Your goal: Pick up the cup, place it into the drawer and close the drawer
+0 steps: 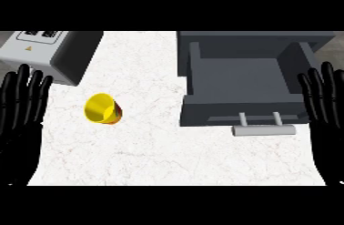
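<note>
yellow cup (102, 109) standing upright on the white marbled counter (168, 160), open drawer (242, 83) to its right.

the cup is seen standing upright at the left-centre of the counter, its yellow mouth facing up and a reddish band showing at its lower edge. nothing is touched by it, and bare counter is left between it and the drawer. the grey drawer is pulled out of its dark grey cabinet (255, 39), its inside visible and its pale bar handle (263, 129) stuck out in front. a light grey appliance (50, 53) with black switches is placed at the upper left, behind the cup. the left hand (21, 110) is held at the left edge, released with fingers straight up, just beside the cup but apart. the right hand (326, 115) is kept likewise at the right edge, relaxed and flat, beside the drawer's side wall.
</note>
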Controlling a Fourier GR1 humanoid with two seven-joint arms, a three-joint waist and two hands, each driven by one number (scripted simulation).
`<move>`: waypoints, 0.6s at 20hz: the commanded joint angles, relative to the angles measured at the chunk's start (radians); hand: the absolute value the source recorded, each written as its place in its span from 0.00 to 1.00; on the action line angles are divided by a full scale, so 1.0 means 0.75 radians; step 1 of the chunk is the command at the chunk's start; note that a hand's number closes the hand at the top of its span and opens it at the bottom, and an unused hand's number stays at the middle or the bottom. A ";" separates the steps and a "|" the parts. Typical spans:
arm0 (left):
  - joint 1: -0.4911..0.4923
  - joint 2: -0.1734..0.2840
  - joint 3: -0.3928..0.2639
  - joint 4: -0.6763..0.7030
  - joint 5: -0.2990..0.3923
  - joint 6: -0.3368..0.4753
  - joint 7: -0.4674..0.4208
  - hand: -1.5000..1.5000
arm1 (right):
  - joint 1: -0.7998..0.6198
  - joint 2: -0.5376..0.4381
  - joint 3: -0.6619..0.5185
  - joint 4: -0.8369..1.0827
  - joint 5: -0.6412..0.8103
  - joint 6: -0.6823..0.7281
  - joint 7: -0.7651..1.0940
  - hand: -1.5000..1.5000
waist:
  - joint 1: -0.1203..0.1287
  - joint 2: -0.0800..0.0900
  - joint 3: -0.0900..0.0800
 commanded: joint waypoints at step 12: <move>-0.156 -0.029 0.117 0.390 0.296 -0.111 -0.060 0.00 | -0.119 -0.098 -0.025 0.143 -0.085 0.147 0.172 0.00 | 0.037 -0.040 0.050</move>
